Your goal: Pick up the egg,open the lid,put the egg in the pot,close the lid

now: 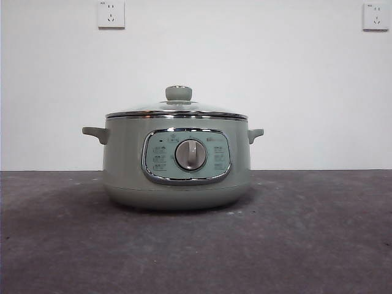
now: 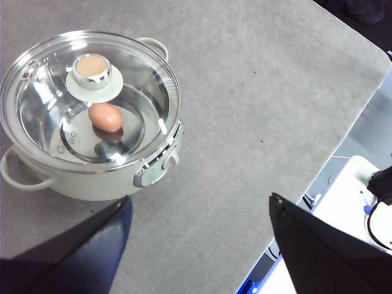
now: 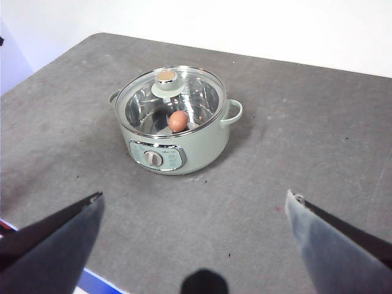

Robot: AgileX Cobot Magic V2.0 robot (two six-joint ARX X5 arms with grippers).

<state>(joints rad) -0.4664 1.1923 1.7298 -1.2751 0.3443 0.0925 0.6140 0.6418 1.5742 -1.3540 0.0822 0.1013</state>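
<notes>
The grey table (image 1: 318,245) carries only the pot (image 1: 177,165), and nothing stands between it and either arm. Behind it rises a white wall (image 1: 263,67) with two sockets, one (image 1: 111,14) high on one side and the other (image 1: 375,16) at the opposite corner. In the left wrist view the table's edge gives way to a white unit with cables (image 2: 361,202).

The pot sits upright near the middle of the table, its chrome-framed panel and silver dial (image 1: 191,154) facing the front camera, its two side handles out to either side. The lid (image 1: 176,111) lies closed and level on the rim, knob (image 1: 178,93) upward. Through the glass, the egg (image 2: 105,116) lies on its side on the steel floor of the pot, near the middle, its long axis roughly parallel to the floor; the front view cannot show it.

The left gripper (image 2: 196,245) hangs above the table just beside the pot, jaws spread wide, holding nothing. The right gripper (image 3: 196,239) hovers farther back on the panel side, well apart from the pot, jaws likewise spread and empty.
</notes>
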